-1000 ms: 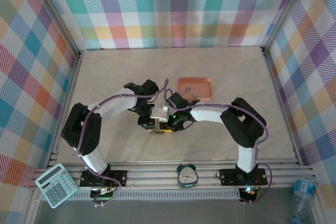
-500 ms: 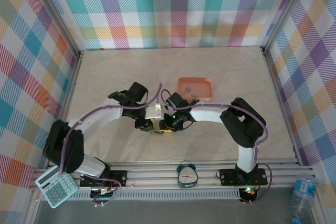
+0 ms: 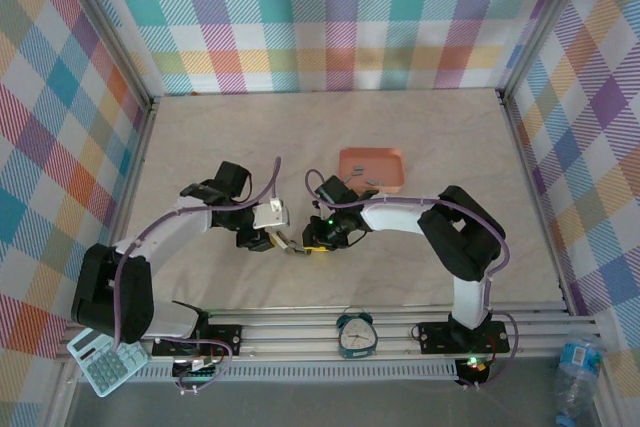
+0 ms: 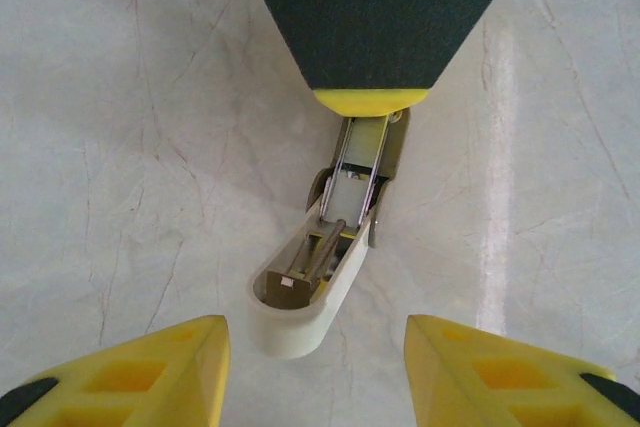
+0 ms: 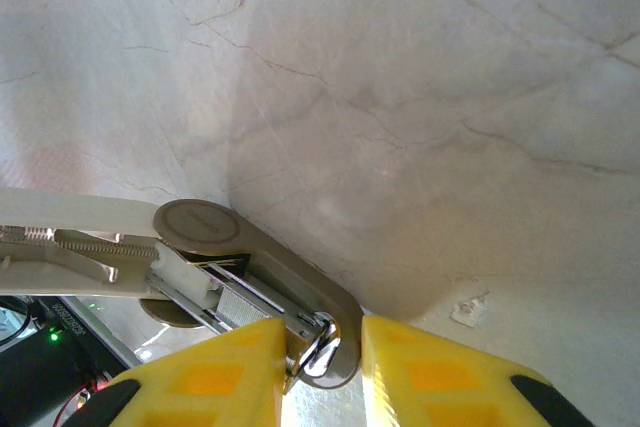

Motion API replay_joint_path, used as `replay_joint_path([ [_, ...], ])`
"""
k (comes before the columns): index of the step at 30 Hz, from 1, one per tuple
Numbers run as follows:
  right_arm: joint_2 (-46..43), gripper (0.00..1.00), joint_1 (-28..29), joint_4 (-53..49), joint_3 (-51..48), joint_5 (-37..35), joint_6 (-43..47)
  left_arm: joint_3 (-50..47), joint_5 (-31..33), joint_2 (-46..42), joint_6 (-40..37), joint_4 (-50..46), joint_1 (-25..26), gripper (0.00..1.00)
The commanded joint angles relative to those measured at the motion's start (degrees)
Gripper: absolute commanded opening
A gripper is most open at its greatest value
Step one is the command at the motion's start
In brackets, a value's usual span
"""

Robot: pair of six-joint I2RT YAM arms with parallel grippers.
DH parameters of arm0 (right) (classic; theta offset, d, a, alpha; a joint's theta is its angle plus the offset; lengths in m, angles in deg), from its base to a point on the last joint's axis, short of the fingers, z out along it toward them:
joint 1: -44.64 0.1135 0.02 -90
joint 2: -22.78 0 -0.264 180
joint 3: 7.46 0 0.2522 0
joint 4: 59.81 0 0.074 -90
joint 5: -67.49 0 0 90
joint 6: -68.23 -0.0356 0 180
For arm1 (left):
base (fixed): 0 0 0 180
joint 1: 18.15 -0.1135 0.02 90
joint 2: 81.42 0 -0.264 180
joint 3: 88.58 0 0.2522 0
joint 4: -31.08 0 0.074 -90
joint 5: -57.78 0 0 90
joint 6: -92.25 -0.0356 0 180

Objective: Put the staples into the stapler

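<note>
**While clamped at the front of the base, flipped wide open**

Pinching the stapler [image 5: 255, 247] by the front end of its base between the yellow pads [image 5: 220, 377] of the right gripper [image 5: 322, 347]. Lying flipped open just ahead of the left gripper [image 4: 315, 332], with the cream lid [image 4: 300, 302] nearest. Spread wide on the left, with the lid's tip just between the fingers [image 4: 170, 362] and clear of both. Looks like small grey staples [image 3: 372, 183] in the orange tray [image 3: 385, 162] beyond the right gripper, well apart.
</note>
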Motion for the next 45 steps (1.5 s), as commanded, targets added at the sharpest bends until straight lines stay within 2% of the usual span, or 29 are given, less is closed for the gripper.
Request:
replay_joint_path([
  [1,2.0,0.25,0.8,-1.8,0.5,-1.4,1.2,-0.2,-2.3,2.5,-2.0,1.1,-0.5,0.49],
  [11,1.9,0.25,1.1,-2.2,0.6,-1.8,1.4,0.6,-5.0,6.1,-2.3,1.9,-0.7,0.47],
  [17,1.2,0.25,1.2,-2.3,0.4,-2.6,1.3,2.1,-5.6,7.7,-4.1,-0.6,-0.7,0.30],
  [22,0.6,0.25,1.3,-1.8,0.1,-2.7,1.6,3.5,-3.8,7.0,-4.9,-3.3,0.0,0.20],
  [24,-1.2,0.27,1.3,-1.0,-1.0,-3.5,1.7,4.6,-0.8,6.7,-4.7,-5.0,1.5,0.18],
  [26,-3.9,0.35,1.3,-0.2,-2.5,-4.1,1.8,5.4,3.1,6.6,-4.5,-6.5,3.4,0.16],
  [27,-5.1,0.36,1.2,0.3,-3.4,-4.4,1.7,5.8,4.6,6.7,-4.6,-7.3,4.4,0.16],
  [36,-10.8,0.35,-0.9,6.4,-10.2,-0.4,-1.3,12.7,19.0,10.0,-4.1,-16.1,12.0,0.13],
  [45,-16.9,0.34,-3.2,7.5,-15.3,-1.4,-1.7,19.2,32.6,16.9,0.3,-22.6,19.8,0.11],
])
